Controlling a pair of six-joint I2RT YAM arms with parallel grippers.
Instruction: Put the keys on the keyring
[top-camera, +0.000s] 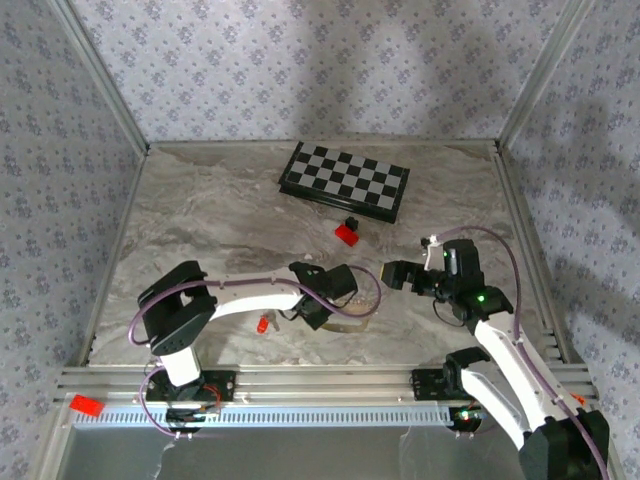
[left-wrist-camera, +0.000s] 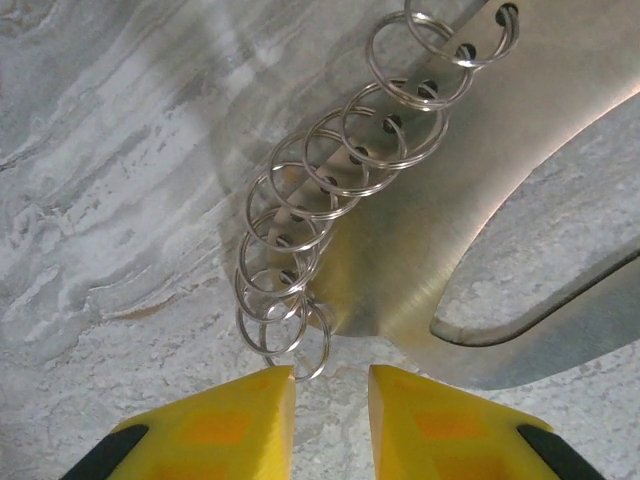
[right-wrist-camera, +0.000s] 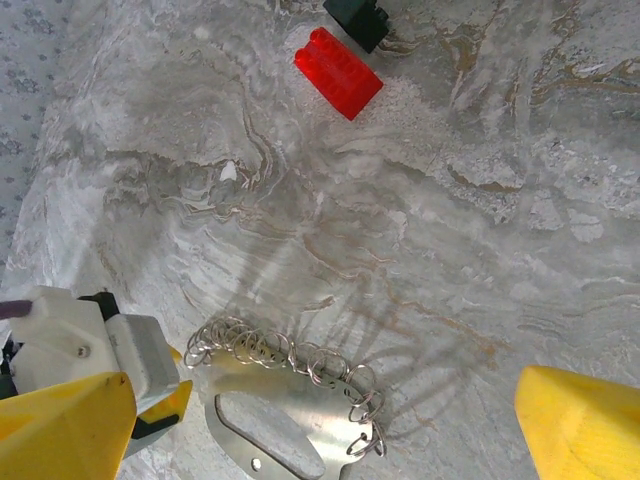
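While narrow just short of the keyring (left-wrist-camera: 400, 260), left fingers (left-wrist-camera: 225, 425) empty; right fingers (right-wrist-camera: 580, 425) wide.

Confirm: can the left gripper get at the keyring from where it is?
Likely yes. The left gripper sits right at the near end of the keyring, jaws apart, with the last ring just ahead of one fingertip. The rings run through a metal plate beside it, and nothing seems to block the way.
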